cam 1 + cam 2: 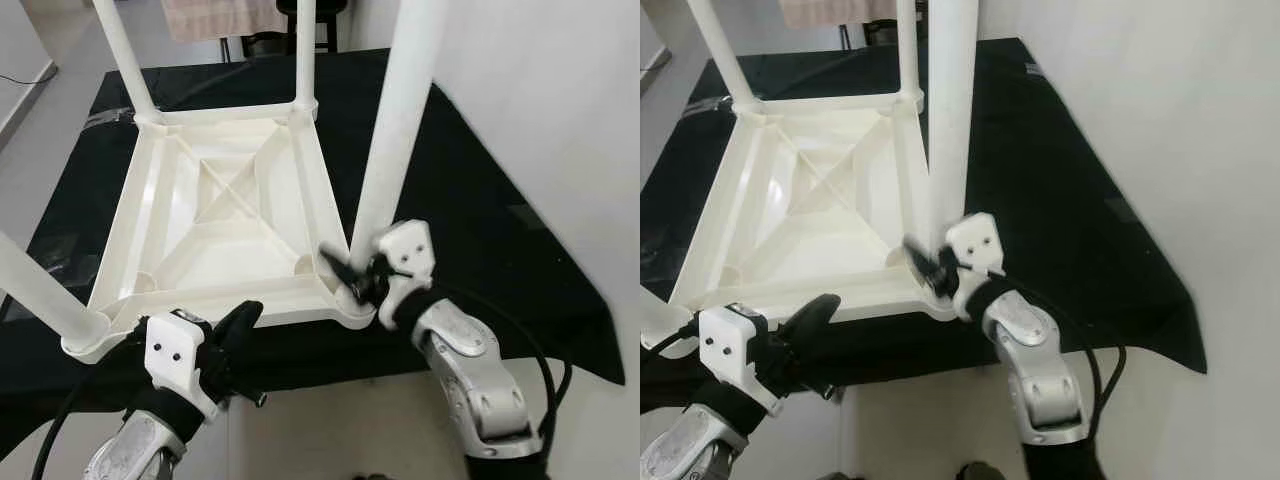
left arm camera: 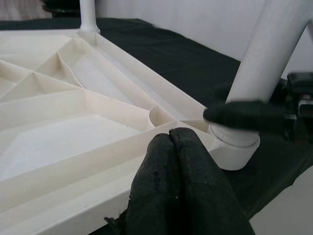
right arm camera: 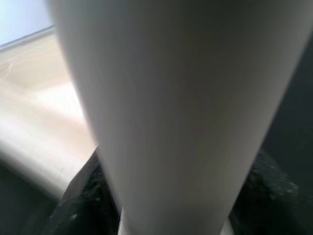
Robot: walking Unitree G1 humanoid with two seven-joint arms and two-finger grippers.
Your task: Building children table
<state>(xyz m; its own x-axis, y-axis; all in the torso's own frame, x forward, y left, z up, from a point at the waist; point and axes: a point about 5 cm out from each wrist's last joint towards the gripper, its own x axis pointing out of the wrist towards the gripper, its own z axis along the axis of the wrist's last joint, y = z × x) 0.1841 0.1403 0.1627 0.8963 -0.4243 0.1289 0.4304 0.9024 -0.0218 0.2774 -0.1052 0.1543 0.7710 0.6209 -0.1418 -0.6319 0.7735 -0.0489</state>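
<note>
A white plastic children's table [image 1: 215, 215] lies upside down on a black cloth. Its four legs point up. The near right leg [image 1: 395, 130] stands in its corner socket [image 2: 234, 152]. My right gripper [image 1: 352, 275] is shut around the base of that leg, and the leg [image 3: 166, 112] runs between its fingers in the right wrist view. My left gripper [image 1: 245, 320] is shut with nothing in it. Its fingertips [image 2: 176, 147] rest against the table's near rim [image 2: 98, 166], to the left of that corner. The near left leg [image 1: 40, 290] leans out toward me.
The black cloth [image 1: 480, 200] covers a low platform that ends close in front of me, with pale floor [image 1: 330, 430] below. A white wall [image 1: 560, 100] runs along the right. A dark stool [image 1: 310, 25] and a hanging fabric [image 1: 210, 18] stand behind the table.
</note>
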